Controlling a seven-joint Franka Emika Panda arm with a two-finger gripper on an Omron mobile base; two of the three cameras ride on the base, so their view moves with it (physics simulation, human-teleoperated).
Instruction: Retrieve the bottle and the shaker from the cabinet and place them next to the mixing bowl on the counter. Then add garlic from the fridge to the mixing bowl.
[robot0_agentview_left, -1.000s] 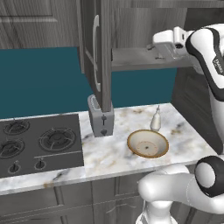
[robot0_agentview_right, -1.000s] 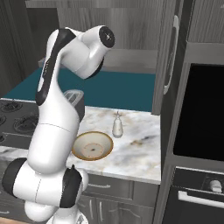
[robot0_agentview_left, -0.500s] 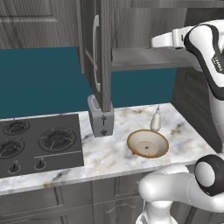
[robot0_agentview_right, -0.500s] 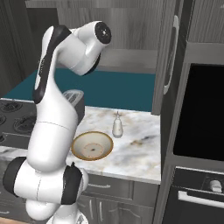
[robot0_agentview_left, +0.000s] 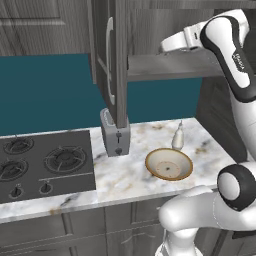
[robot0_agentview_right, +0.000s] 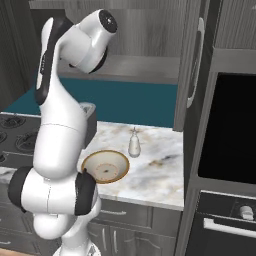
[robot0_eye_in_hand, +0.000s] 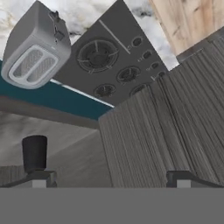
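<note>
Bottle (robot0_agentview_left: 177, 137) stands just behind the mixing bowl (robot0_agentview_left: 169, 164) on the marble desk (robot0_agentview_left: 130, 172).
Toaster (robot0_agentview_left: 115, 133) and stove (robot0_agentview_left: 45, 162) are to the left. The arm reaches up to the open cabinet's shelf (robot0_agentview_left: 170, 67); the gripper (robot0_eye_in_hand: 109, 179) has its jaws spread wide, and a dark shaker (robot0_eye_in_hand: 34, 153) stands near one fingertip.

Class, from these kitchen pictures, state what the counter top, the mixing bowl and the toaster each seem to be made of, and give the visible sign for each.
Counter top: looks like polished marble, white with grey and brownish veining.
Mixing bowl: probably glazed ceramic or wood; tan rim, paler speckled inside, so the look leaves it open.
Toaster: seems brushed metal or grey plastic; even matte grey body with two slots on top.
</note>
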